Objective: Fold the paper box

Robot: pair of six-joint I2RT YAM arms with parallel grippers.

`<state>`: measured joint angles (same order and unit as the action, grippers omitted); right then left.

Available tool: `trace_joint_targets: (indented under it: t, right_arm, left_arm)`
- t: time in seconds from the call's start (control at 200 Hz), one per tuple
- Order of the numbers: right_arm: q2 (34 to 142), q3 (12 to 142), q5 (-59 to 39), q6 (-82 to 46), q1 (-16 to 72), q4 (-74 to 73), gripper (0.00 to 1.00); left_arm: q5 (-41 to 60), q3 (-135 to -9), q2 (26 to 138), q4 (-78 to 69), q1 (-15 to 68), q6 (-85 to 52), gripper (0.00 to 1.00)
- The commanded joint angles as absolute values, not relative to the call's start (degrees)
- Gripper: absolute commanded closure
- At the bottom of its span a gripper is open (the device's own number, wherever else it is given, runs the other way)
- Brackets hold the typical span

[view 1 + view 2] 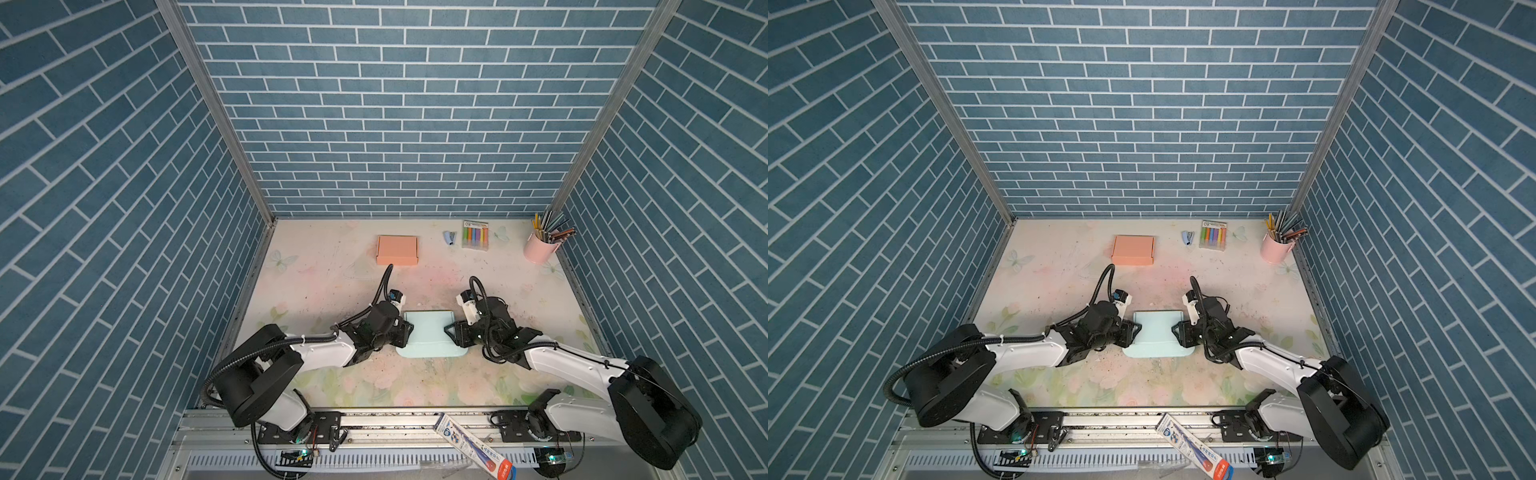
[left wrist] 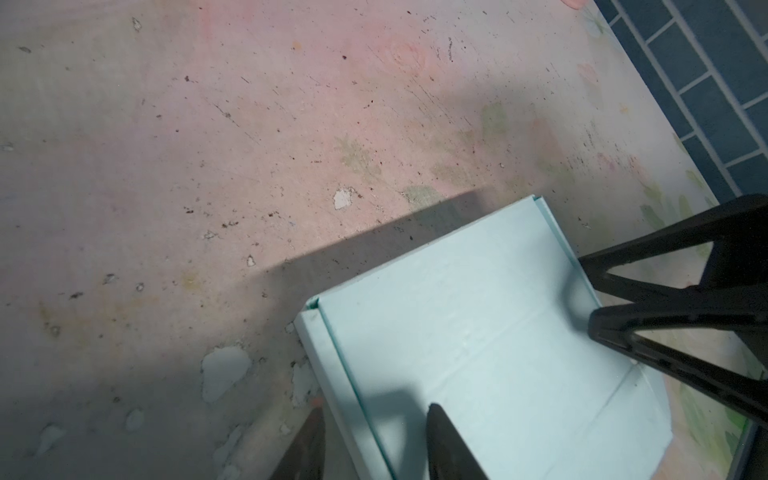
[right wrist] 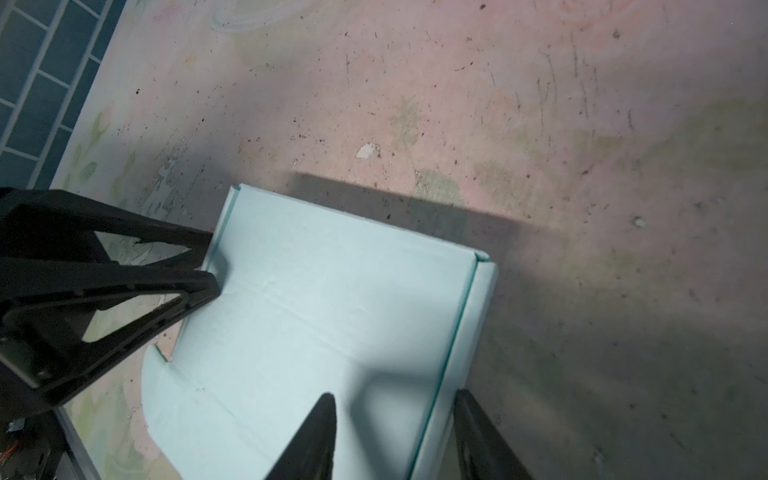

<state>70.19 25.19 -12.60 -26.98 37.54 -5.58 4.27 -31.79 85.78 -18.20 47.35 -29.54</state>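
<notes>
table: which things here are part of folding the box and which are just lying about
In the job:
- light blue paper box
- left gripper and right gripper, one astride each side wall

Lying about:
- orange box
- small blue stapler
- marker pack
- pink pencil cup
- tube on the front rail

- Blue brick-pattern walls [image 1: 407, 104] close the left, far and right sides.
- Grey metal posts [image 1: 219, 112] stand at the far corners.
- The tabletop [image 1: 332, 282] shows a pale, scuffed floral print.
</notes>
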Motion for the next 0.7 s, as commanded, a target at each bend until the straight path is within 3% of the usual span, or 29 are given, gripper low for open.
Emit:
trace_joint_targets:
  t: [0.0,0.49,0.695]
  right_arm:
    - [72.3,26.1,-13.9,-26.8,37.4,-7.2,0.55]
    - [80.3,34.9,-11.9,-22.6,37.1,-6.9,0.54]
    - [78.8,34.5,-9.0,-23.3,36.7,-4.6,0.42]
  left_arm:
    - [4.3,-31.9,87.1,-17.8,46.4,-29.0,0.61]
    - [7.8,-34.2,88.5,-19.5,41.2,-27.3,0.66]
    - [6.8,-34.7,87.8,-17.6,39.6,-26.1,0.61]
